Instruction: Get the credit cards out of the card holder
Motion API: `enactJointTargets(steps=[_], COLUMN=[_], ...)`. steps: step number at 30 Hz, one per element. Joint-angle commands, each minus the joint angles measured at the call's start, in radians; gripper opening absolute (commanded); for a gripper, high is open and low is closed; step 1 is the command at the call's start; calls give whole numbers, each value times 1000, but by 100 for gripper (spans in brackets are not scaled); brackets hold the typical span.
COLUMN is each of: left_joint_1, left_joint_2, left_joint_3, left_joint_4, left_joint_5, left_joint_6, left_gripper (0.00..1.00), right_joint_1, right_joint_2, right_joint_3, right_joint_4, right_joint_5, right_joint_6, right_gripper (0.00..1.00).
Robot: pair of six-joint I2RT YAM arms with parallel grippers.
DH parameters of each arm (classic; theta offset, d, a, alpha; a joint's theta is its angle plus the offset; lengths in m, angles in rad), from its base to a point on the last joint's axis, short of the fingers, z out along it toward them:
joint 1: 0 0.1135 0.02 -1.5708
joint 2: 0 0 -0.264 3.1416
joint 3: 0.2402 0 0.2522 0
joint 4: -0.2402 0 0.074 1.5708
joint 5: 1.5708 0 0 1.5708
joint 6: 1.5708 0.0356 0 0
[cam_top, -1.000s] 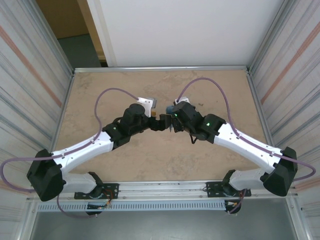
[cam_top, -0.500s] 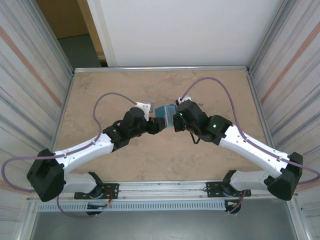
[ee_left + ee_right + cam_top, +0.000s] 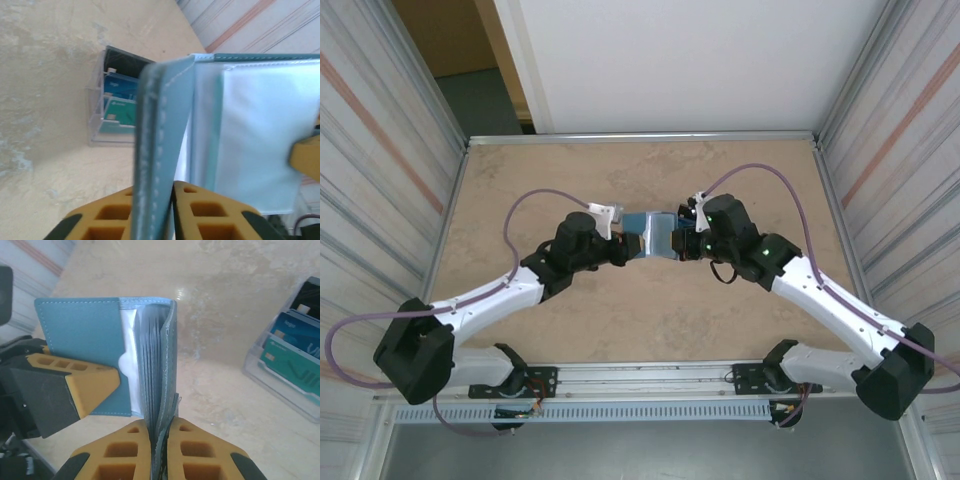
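One small slate-blue bifold card holder point(image 3: 655, 234) is held open between two grippers over the beige stone-patterned tabletop point(image 3: 620, 320). The left gripper point(image 3: 152, 200) is closing on one cover panel of the holder, and the right gripper point(image 3: 159, 440) pinches the opposite panel, with the holder's clear plastic sleeves fanned between them. Near the holder, one clear plastic stand point(image 3: 280, 390) sits on the table carrying three credit cards point(image 3: 295, 347): one black point(image 3: 311, 299), one light blue point(image 3: 299, 335) and one teal point(image 3: 287, 367).
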Motion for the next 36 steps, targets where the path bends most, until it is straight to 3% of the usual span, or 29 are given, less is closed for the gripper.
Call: enactJointTargets(steps=[1,4,8,10,13,16,19,22,24,28,36], left_joint_1=[20,29,32,33,33,33,33,32,34,38,44], left_joint_2=[25,51,75,82,82,72,60,53,53,58,42], left_joint_3=[-8,-5,6,10,14,15,18,22,23,22,11], left_joint_4=[119,190,233,219,194,148,119,118,139,191,218], left_joint_5=[120,195,256,262,261,244,234,235,248,287,296], left_joint_6=[-12,-37,-56,-56,-52,-39,-24,-24,-33,-69,-101], left_gripper=[9,3,2,7,23,25,21,6,0,0,0], right_joint_1=[-17,-29,-30,-30,-30,-30,-30,-31,-30,-30,-36], right_joint_2=[-51,-58,-53,-51,-50,-50,-43,-38,-37,-37,-57], right_joint_3=[-27,-46,-51,-53,-48,-41,-27,-29,-35,-42,-71], right_joint_4=[108,131,141,146,142,126,101,113,134,146,153], right_joint_5=[-155,-182,-191,-192,-184,-162,-142,-159,-173,-160,-125], right_joint_6=[27,30,29,29,25,16,6,4,6,5,-3], right_gripper=[1,2,2,0,0,0,0,0,10,15,42])
